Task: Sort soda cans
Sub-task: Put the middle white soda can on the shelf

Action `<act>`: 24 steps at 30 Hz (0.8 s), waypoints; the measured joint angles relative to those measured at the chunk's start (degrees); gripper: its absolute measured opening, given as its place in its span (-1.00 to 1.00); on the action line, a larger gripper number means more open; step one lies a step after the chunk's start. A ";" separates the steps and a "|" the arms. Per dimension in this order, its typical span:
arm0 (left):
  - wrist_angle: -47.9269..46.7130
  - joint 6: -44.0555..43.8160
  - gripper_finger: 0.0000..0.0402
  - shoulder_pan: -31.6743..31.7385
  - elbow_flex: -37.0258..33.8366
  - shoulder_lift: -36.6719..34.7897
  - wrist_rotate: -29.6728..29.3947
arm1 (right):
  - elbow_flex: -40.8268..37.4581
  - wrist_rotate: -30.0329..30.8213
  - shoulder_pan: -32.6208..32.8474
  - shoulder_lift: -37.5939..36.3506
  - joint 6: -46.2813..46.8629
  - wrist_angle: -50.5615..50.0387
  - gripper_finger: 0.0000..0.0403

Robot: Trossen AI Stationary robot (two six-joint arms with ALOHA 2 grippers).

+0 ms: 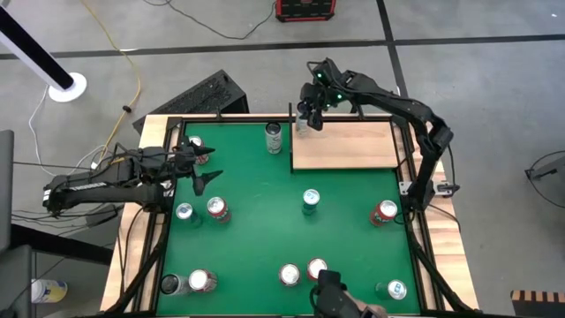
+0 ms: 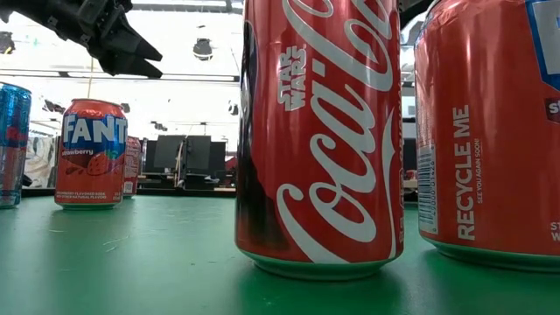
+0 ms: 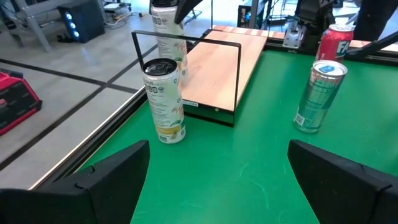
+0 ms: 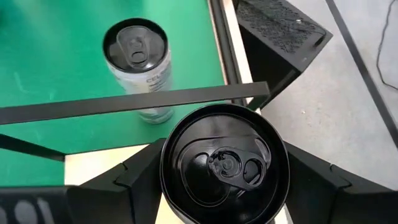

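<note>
Several soda cans stand on the green mat [image 1: 265, 230]: red ones [image 1: 217, 208] [image 1: 384, 212], a teal one [image 1: 310, 201] [image 3: 317, 96] and a pale can with a black top [image 1: 274, 137] [image 3: 165, 102] [image 4: 138, 56]. My right gripper [image 1: 305, 117] [image 4: 224, 168] is shut on another black-topped pale can [image 4: 224, 162] [image 3: 163, 22] over the far left corner of the wooden board [image 1: 349, 146]. My left gripper [image 1: 207, 179] [image 3: 219, 149] hovers open over the mat's left side, with nothing between its fingers. My right gripper pinches the can between its two fingers, one on each side of the body just under the black rim [image 4: 166, 171]. The fingers slant down from the far right side. The can stays upright; whether its base rests on the board is hidden.
A thin black wire frame [image 3: 186, 37] [image 4: 124, 102] stands along the board's left edge, between the held can and the pale can on the mat. More cans line the near edge [image 1: 291, 274], two of them close in the low view [image 2: 319, 131] [image 2: 490, 131]. A Fanta can [image 2: 90, 153] stands farther back.
</note>
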 joint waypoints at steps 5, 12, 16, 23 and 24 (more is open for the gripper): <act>0.00 -0.04 0.83 -0.01 0.00 0.00 0.00 | -1.32 -1.14 -0.31 0.00 -0.02 1.72 0.40; 0.02 -0.06 0.83 0.00 0.00 0.00 0.00 | -1.31 -1.05 -1.07 0.72 -0.70 2.69 0.40; 0.07 0.00 0.83 0.00 0.00 0.00 0.00 | -1.42 -0.93 -1.75 1.23 -0.77 2.26 0.40; 0.04 0.01 0.83 -0.02 0.00 -0.02 0.01 | -1.29 -0.75 -1.54 2.03 -0.92 2.98 0.40; 0.02 0.03 0.83 0.00 0.00 0.00 0.00 | -1.28 -0.73 -1.46 2.03 -0.97 3.10 0.40</act>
